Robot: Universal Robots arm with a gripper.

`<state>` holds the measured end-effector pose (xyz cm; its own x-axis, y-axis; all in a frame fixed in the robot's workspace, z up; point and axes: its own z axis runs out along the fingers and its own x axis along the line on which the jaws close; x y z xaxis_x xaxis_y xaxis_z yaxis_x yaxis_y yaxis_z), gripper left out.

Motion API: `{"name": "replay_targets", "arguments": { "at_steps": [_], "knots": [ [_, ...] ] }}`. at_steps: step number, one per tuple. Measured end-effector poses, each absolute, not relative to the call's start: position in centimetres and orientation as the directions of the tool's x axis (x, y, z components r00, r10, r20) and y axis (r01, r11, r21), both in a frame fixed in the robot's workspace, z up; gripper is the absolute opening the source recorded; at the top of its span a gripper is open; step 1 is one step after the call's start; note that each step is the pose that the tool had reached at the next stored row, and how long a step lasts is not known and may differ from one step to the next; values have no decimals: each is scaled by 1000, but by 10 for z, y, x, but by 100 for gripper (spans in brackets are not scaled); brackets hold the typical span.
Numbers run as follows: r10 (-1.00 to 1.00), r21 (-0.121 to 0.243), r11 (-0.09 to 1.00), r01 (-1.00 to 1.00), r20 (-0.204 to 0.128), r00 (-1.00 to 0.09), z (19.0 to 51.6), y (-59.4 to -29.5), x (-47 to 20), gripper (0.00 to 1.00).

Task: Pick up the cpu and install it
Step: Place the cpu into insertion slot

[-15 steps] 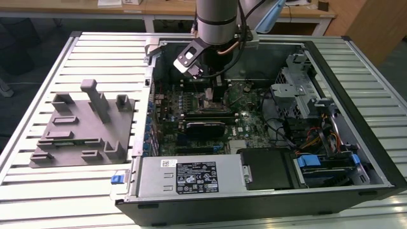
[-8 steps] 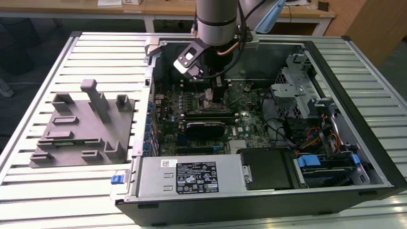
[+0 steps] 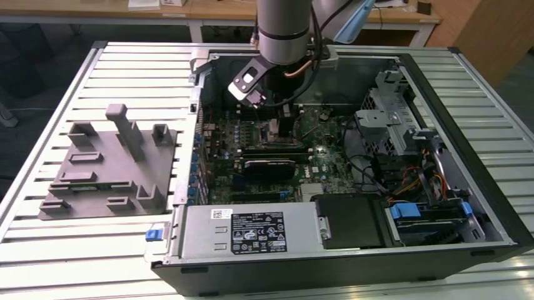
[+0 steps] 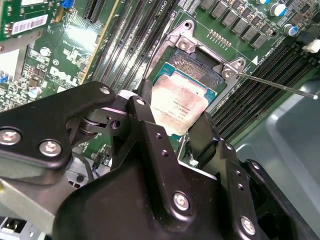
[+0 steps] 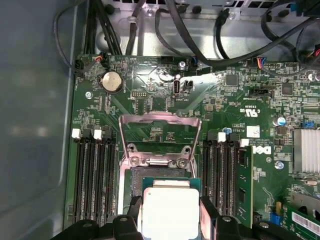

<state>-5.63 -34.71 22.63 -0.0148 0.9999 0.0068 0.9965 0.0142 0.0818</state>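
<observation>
Open computer case (image 3: 334, 275); motherboard (image 5: 150, 90) on its floor; gripper (image 4: 173, 107), fingers (image 4: 204, 135) clenched on opposite edges of the cpu (image 4: 182, 102), held over the open socket (image 4: 192, 65) mid-board. Likely light, stiff, slick-topped, fragile underneath: best held by its edges.

Power supply (image 3: 204, 242), near side: black-and-white rating label (image 3: 257, 232) and a small white sticker (image 3: 221, 214) beside it, print too fine to make out. Lid of the cpu (image 4: 180, 105): faint etched lines, unreadable. Motherboard (image 5: 150, 100): large white silkscreen lettering reading DELL; a white board sticker (image 5: 253, 131), not legible.
</observation>
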Motion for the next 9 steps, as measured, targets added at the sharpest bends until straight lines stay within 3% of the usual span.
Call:
{"name": "replay_targets", "arguments": {
  "at_steps": [9],
  "knots": [
    [1000, 82, 11, 997, 7, -11, 218, -344, -58, 54]
  ]
}}
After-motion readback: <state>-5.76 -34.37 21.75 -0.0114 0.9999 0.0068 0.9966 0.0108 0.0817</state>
